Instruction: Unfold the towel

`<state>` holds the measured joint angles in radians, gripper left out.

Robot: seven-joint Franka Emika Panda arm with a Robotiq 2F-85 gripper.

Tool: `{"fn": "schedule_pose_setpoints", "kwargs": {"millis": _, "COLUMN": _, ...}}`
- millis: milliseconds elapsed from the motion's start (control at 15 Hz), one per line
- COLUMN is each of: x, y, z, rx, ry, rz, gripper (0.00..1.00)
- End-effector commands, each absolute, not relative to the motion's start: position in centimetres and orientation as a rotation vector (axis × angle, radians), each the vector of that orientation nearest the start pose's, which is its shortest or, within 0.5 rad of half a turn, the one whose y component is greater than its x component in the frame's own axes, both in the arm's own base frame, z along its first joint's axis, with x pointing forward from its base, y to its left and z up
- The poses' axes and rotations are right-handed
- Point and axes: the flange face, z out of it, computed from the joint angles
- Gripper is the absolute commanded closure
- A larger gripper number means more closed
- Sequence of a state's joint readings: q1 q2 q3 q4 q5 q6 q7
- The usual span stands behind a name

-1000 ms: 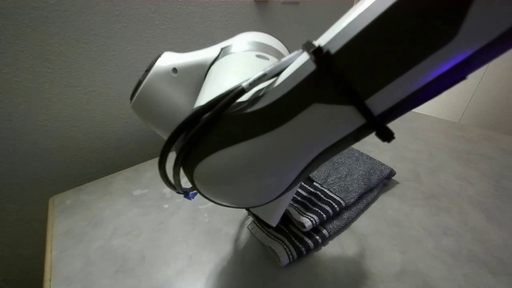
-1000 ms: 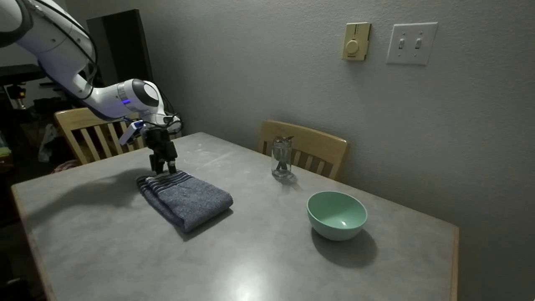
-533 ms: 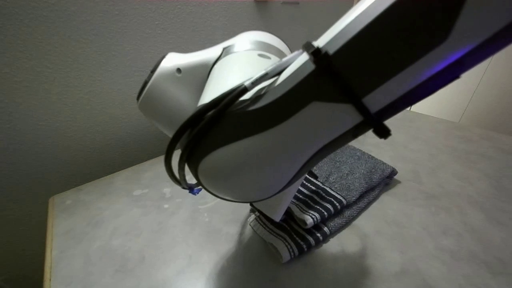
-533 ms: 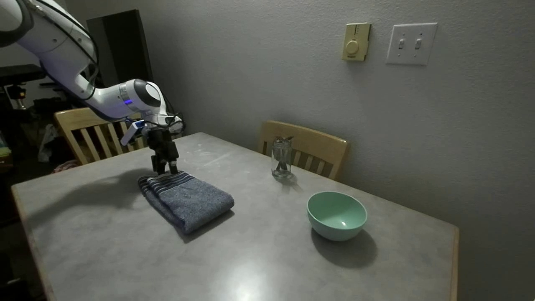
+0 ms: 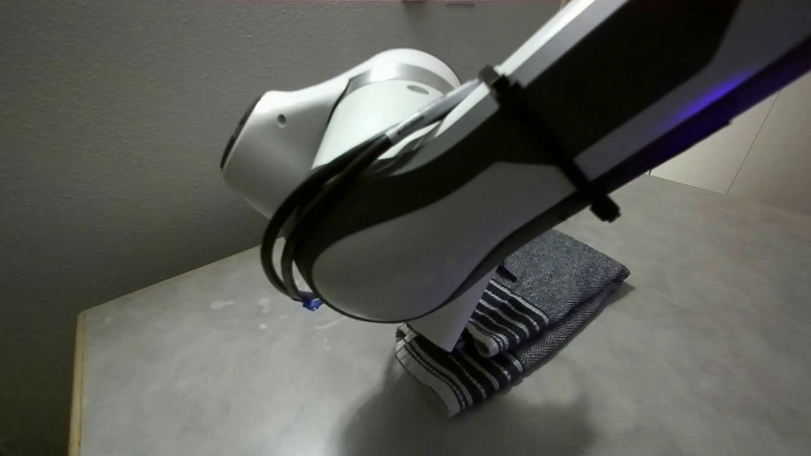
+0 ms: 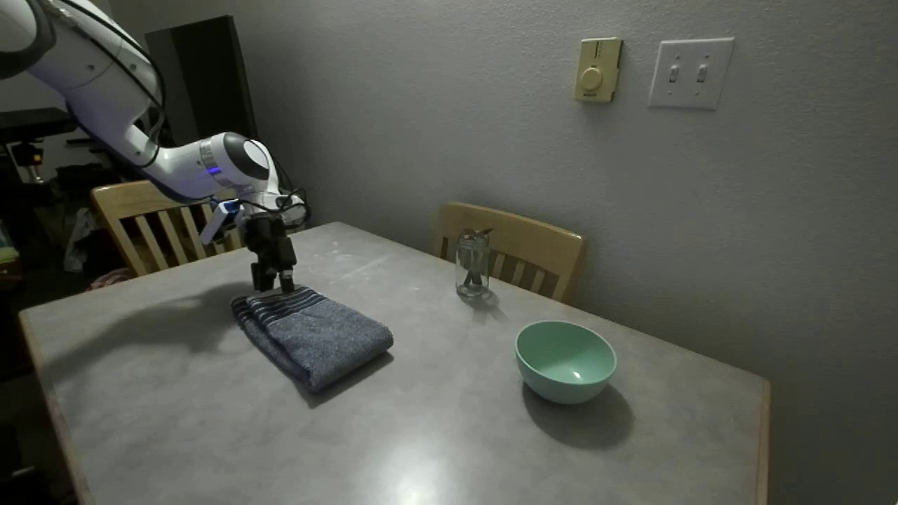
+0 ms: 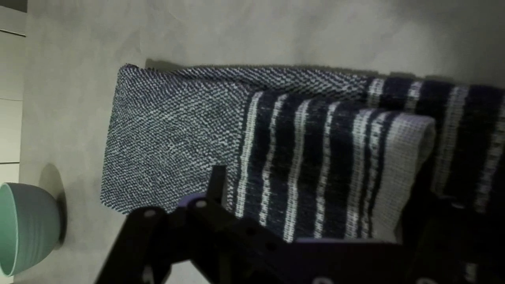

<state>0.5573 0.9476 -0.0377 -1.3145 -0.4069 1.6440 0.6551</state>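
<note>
Grey-blue, coarse-woven and white-striped, the towel [image 6: 328,338] lies folded near parted fingers [image 6: 262,276].

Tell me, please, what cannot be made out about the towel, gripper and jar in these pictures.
The towel: inner folds hidden beneath its upper layer in every view.
The gripper: mostly behind the robot arm in an exterior view; too dark in the wrist view to judge towel contact.
The glass jar: what it holds is too small to name in an exterior view.

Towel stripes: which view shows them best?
The wrist view: the stripes appear close up and distinct, though partly covered. In an exterior view the arm hides some; in an exterior view the stripes look small.
</note>
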Motion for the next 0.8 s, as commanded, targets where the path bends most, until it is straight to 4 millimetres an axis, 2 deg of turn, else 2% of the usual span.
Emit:
{"fn": "schedule_pose_setpoints", "kwargs": {"millis": 0, "x": 59.62, "y": 30.20, "z": 14.07, "rx": 2.405, "ry": 0.031, "rz": -0.352, "gripper": 0.27}}
{"fn": "schedule_pose_setpoints", "kwargs": {"millis": 600, "x": 59.92, "y": 30.38, "z": 14.03, "rx": 2.425, "ry": 0.038, "rz": -0.345, "gripper": 0.92}}
{"fn": "schedule_pose_setpoints", "kwargs": {"millis": 733, "x": 59.98, "y": 30.40, "z": 14.08, "rx": 2.424, "ry": 0.040, "rz": -0.346, "gripper": 1.00}}
